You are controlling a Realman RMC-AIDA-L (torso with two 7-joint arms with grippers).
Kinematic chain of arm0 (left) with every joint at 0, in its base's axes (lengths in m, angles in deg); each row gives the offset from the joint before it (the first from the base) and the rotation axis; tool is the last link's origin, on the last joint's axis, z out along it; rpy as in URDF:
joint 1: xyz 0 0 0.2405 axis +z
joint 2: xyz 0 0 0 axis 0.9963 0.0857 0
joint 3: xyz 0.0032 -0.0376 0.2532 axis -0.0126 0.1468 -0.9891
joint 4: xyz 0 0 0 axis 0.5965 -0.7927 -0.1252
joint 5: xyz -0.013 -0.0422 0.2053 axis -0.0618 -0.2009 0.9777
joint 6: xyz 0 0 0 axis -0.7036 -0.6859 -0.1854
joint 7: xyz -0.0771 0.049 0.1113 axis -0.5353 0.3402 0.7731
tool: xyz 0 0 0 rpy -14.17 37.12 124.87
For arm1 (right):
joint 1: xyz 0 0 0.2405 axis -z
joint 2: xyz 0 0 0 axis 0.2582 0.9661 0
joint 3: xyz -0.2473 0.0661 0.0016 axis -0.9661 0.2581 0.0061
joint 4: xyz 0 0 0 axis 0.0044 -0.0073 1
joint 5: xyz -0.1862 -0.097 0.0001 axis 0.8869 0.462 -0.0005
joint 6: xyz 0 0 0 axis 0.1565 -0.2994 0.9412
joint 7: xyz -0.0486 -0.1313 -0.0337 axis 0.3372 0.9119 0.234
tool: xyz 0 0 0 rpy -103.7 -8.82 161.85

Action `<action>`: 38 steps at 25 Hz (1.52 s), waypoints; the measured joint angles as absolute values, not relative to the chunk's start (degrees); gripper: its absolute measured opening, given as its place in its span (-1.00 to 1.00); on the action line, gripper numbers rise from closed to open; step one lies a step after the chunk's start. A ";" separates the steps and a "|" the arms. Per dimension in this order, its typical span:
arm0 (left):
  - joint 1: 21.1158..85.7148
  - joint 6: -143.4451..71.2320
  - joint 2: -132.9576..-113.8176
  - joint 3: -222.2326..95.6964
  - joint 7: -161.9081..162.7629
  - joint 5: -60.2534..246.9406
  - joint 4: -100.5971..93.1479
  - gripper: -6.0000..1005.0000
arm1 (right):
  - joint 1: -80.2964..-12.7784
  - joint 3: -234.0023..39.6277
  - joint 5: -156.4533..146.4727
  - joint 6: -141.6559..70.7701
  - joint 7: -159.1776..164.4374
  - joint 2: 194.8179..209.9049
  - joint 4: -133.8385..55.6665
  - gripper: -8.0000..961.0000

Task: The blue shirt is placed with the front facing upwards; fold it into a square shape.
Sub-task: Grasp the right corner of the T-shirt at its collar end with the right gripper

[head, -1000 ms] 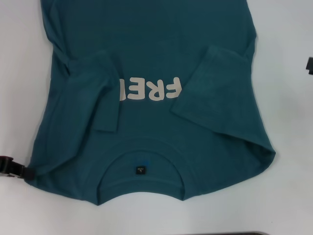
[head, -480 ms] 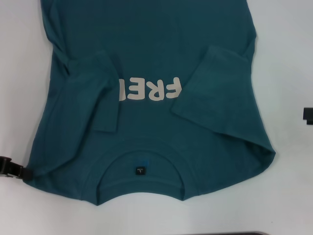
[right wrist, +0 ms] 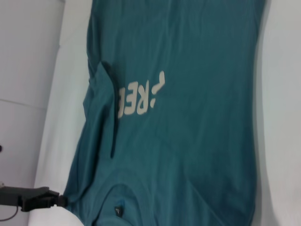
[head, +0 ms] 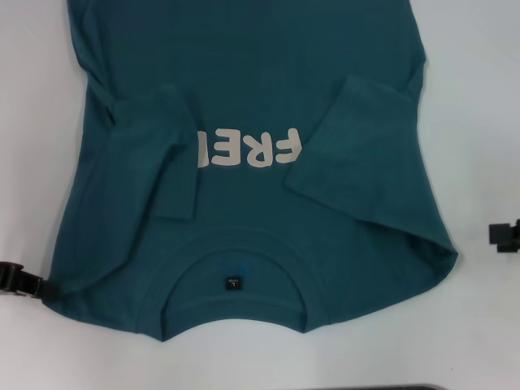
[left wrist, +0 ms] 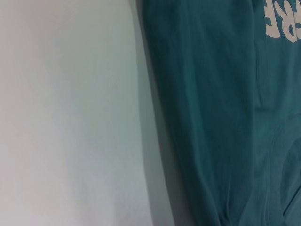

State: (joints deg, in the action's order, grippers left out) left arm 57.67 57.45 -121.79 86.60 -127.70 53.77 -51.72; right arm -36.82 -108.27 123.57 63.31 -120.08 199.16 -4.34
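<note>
The blue shirt point(head: 244, 89) lies front up on the white table, collar nearest me, with both short sleeves folded in over the chest. Cream letters point(head: 248, 149) show between the sleeves, partly covered, and a small black neck label point(head: 232, 282) sits inside the collar. My left gripper point(head: 24, 280) is at the shirt's near left shoulder corner, touching or almost touching the cloth. It also shows as a dark clamp in the right wrist view point(right wrist: 40, 198). My right gripper point(head: 504, 236) is at the picture's right edge, apart from the shirt's right shoulder. The left wrist view shows the shirt's side edge point(left wrist: 211, 117).
Bare white table point(head: 479, 325) lies to the right and in front of the shirt. A dark strip point(head: 406, 387) runs along the near edge. The right wrist view shows the table's far side edge point(right wrist: 54, 75) with grey floor beyond.
My right gripper has come nearer along the right edge, from level with the sleeve to level with the shoulder. The left gripper and the shirt have hardly moved.
</note>
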 joint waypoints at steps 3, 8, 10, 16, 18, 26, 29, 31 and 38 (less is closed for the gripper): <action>57.72 57.48 -121.80 86.61 -127.51 53.76 -51.72 -0.93 | -37.50 -109.08 124.94 61.87 -120.34 199.45 -5.85 0.14; 57.75 57.51 -121.83 86.61 -127.38 53.76 -51.72 -0.93 | -38.38 -110.72 125.72 59.16 -120.57 199.51 -8.81 0.14; 57.75 57.53 -121.83 86.61 -127.34 53.76 -51.72 -0.93 | -38.69 -111.08 125.76 58.19 -120.59 199.51 -9.69 0.14; 57.76 57.53 -121.84 86.61 -127.27 53.76 -51.70 -0.93 | -39.47 -112.31 125.85 54.96 -120.81 199.63 -11.86 0.14; 57.75 57.51 -121.84 86.61 -127.20 53.76 -51.66 -0.93 | -39.69 -112.52 125.85 54.08 -120.83 199.77 -12.44 0.13; 57.58 57.51 -121.84 86.61 -126.80 53.76 -51.63 -0.93 | -40.25 -112.60 125.85 52.63 -121.05 200.19 -12.79 0.12; 57.58 57.49 -121.84 86.61 -126.75 53.76 -51.63 -0.93 | -40.55 -112.60 125.85 52.52 -121.16 200.45 -12.84 0.12; 57.58 57.48 -121.84 86.61 -126.69 53.76 -51.63 -0.93 | -40.72 -112.64 125.85 52.33 -121.25 200.61 -12.86 0.12; 57.57 57.47 -121.76 86.61 -126.61 53.76 -51.63 -0.93 | -41.05 -113.38 125.85 52.00 -121.52 200.83 -12.87 0.12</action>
State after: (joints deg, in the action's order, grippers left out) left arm 57.57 57.47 -121.76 86.61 -126.61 53.76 -51.63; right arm -41.05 -113.38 125.85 52.00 -121.52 200.83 -12.87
